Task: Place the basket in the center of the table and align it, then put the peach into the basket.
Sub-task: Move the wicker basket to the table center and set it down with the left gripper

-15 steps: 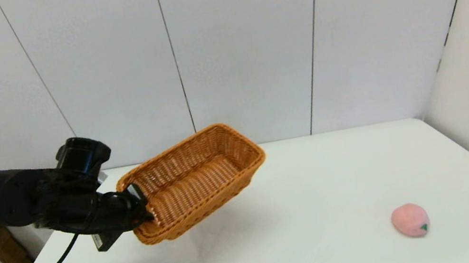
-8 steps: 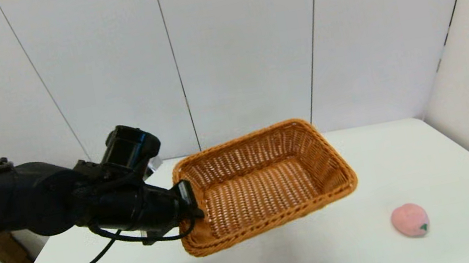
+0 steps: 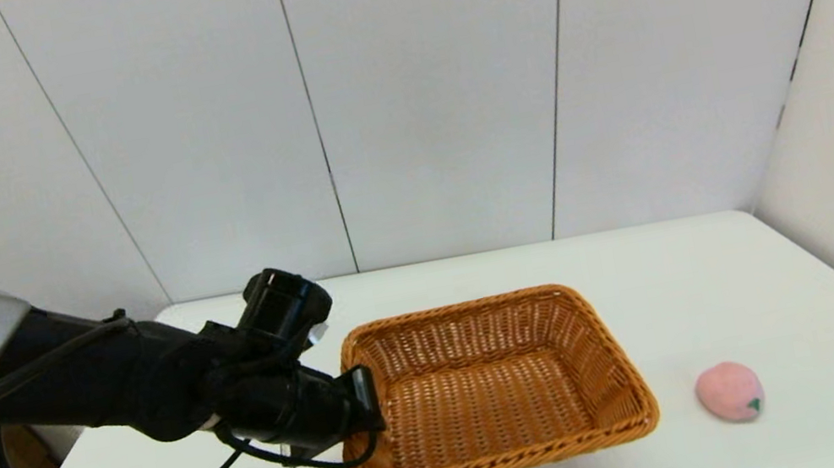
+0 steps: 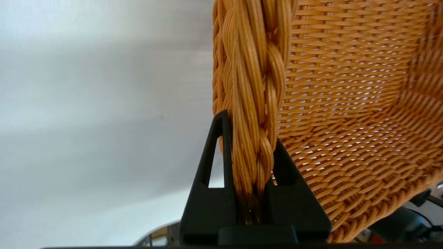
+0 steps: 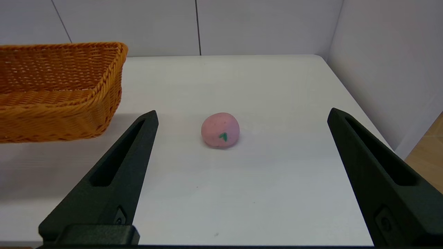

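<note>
Basket near middle of table, opening up, long side across, seemingly just above the surface with a shadow beneath. Left gripper clamped on braided rim at basket's left short end, one finger outside the wall, the other inside. Peach lying on table to the right of basket, apart from it, green leaf mark facing the robot. Right gripper spread wide, low before the peach, holding nothing, out of head view.
</note>
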`<state>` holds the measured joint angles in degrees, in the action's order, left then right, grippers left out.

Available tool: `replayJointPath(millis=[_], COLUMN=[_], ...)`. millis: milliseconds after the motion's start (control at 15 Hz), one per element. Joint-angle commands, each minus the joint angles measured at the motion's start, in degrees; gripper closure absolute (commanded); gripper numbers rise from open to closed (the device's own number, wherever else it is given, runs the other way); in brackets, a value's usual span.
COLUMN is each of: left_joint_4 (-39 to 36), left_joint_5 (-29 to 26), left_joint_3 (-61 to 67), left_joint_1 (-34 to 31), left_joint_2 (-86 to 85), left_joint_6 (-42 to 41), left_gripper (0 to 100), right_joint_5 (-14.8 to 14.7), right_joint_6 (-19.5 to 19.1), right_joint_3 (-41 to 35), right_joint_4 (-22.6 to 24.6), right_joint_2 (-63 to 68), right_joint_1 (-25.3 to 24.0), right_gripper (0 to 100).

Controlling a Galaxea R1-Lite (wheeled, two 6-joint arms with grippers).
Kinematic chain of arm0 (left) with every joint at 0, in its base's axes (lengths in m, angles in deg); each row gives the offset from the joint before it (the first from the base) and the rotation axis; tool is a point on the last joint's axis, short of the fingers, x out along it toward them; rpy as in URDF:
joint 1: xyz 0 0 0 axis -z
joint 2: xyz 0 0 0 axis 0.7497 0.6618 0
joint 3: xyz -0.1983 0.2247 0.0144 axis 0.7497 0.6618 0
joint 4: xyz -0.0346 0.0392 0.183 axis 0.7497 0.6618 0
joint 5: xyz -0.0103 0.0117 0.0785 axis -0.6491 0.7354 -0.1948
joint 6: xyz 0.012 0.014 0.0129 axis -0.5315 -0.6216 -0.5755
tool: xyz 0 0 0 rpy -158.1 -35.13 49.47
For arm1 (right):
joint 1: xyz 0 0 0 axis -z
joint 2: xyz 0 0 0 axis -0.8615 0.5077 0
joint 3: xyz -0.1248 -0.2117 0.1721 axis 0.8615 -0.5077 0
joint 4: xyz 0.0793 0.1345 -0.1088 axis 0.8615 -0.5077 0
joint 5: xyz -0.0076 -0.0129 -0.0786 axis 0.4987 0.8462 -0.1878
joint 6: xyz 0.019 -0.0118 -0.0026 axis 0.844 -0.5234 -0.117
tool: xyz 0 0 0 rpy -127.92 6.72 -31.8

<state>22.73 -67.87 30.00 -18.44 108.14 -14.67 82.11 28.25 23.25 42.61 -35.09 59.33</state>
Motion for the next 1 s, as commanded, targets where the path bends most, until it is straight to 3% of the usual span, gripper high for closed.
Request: replayJointPath(millis=[67, 1000], left_joint_4=[-5.04, -9.61], left_joint_5=[-0.17, -0.35], left_joint_3=[3.03, 4.17], left_joint_1=[-0.06, -0.59], left_joint_2=[2.41, 6.01], left_joint_6=[-0.02, 0.07], left_gripper=[100, 100], right_joint_5=[-0.01, -0.01], right_joint_6=[0.0, 0.0], right_joint_3=[0.04, 0.04], right_joint_4=[0.0, 0.09], right_joint_2=[-0.01, -0.01], right_joint_1=[-0.02, -0.02], right_gripper=[0, 0])
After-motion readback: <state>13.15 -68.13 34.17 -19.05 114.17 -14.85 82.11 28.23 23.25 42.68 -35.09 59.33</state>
